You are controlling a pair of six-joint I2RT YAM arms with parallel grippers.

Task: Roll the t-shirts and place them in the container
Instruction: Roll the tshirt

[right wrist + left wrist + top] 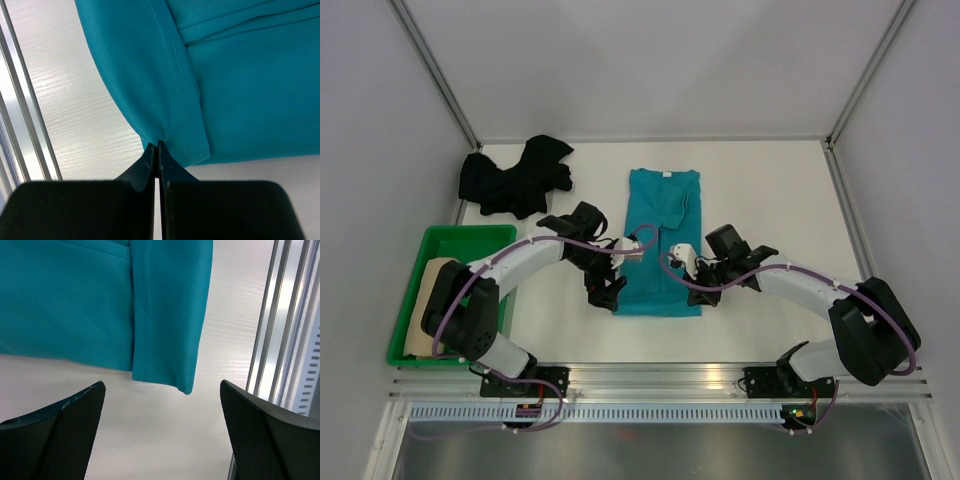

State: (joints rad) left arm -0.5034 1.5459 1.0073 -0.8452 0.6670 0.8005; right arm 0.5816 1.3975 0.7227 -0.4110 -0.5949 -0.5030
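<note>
A teal t-shirt (662, 240) lies folded into a long narrow strip in the middle of the table, collar at the far end. My left gripper (610, 295) stands open at its near left corner; in the left wrist view the hem corner (186, 387) lies loose on the table between the wide-apart fingers (65, 430). My right gripper (705, 297) is shut on the near right corner of the teal t-shirt (225, 75), pinching the hem at its tips (159, 145). A black t-shirt (515, 178) lies crumpled at the back left. A tan rolled t-shirt (425, 305) rests in the tray.
A green plastic tray (470, 240) sits at the left edge of the table. An aluminium rail (660, 378) runs along the near edge, close to both grippers. Grey walls enclose the table at the back and sides.
</note>
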